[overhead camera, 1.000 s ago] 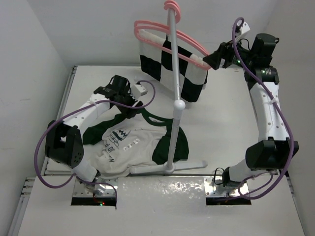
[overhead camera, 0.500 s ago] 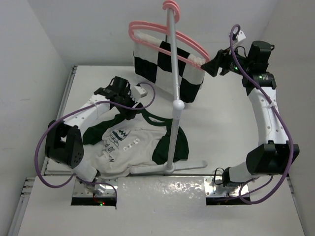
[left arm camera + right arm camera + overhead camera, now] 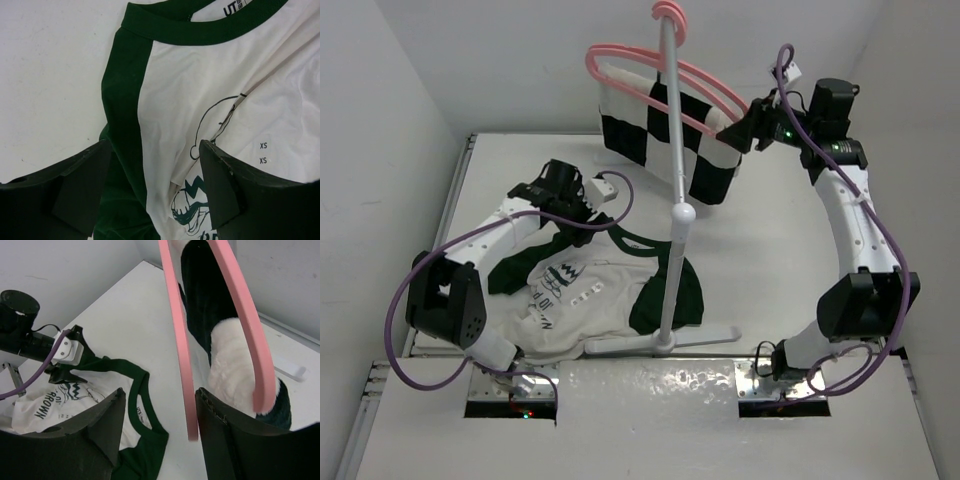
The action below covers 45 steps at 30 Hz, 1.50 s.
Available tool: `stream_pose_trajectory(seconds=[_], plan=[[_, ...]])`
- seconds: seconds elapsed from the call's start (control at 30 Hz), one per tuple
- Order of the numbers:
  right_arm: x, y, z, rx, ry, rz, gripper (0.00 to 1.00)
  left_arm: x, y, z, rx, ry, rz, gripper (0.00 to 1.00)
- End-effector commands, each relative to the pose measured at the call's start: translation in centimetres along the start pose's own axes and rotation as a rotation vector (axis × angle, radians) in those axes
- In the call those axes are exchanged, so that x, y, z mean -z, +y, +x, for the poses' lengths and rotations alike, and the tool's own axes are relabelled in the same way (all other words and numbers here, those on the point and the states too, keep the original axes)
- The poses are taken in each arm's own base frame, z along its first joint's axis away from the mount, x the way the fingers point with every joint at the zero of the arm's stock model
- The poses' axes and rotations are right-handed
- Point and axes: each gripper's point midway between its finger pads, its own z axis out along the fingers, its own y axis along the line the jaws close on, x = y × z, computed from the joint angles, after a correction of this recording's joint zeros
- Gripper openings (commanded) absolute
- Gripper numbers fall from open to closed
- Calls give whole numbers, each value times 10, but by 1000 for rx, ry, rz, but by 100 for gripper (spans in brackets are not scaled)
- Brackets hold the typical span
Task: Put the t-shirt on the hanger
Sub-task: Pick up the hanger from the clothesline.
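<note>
Underneath everything, a flat white table (image 3: 780, 250). Near its front edge, upright on a flat foot, a tall white pole stand (image 3: 675, 180). Spread rumpled on the table just left of that pole, chest up and collar toward the far side: the cream-white t-shirt with dark green raglan sleeves and collar (image 3: 595, 300). Inside the neck, "UT"; on a strip down the chest, "XS" twice; within the dark chest graphic, "BROWN", the other letters too small to read. Hung from the pole's top, above the table's far side, a black-and-white checkered cloth (image 3: 705, 165) draped on one pink plastic hanger (image 3: 245, 325). Just beside it, bare, the thin pink plastic clothes hanger with curved shoulders (image 3: 176, 330). Poised low over the seam between green sleeve and cream chest, the left gripper (image 3: 154, 150), jaws apart, grasping nothing. Raised at the hangers' right end, the right gripper (image 3: 160, 392), jaws half open and closing, the bare hanger's tip between them, contact impossible to tell.
</note>
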Motion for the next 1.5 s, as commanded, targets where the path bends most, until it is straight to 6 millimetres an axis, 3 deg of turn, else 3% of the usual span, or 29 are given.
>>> stream_pose_trajectory(seconds=[0.0,0.07,0.1,0.13,0.17,0.27,0.37,0.5,0.53,0.63,1.1,1.23,1.43,1.47], plan=[[-7,9,-21,71,-25,-48,57,8,5,-11,-22,-53,-38,69],[-13,1,-26,80,-18,-40,56,8,6,-12,-22,-61,-42,69],[-22,7,-23,87,0,-51,55,8,6,-12,-20,-63,-48,69],[-24,10,-34,117,-9,-50,54,9,7,-13,-18,-68,-53,69],[-35,9,-21,113,40,-61,54,9,8,-14,-18,-75,-60,69],[-48,10,-18,146,77,-50,51,10,7,-12,-15,-75,-64,69],[-55,5,-19,154,66,-27,40,13,7,-12,-15,-79,-72,69],[-58,5,-22,153,56,-27,21,15,7,-12,-13,-81,-74,69],[-57,5,-23,155,54,-25,12,16,7,-12,-13,-81,-74,69],[-53,10,-30,178,37,-35,0,18,7,-13,-15,-87,-76,69],[-23,59,-78,293,-119,-118,0,27,10,-15,-13,-101,-102,70],[-20,54,-60,266,-65,-98,0,33,14,-9,-17,-94,-120,70],[-15,41,-17,225,-4,-38,0,47,23,-7,-37,-98,-160,70],[-11,43,-19,237,-14,-32,0,47,23,-5,-36,-95,-161,70]])
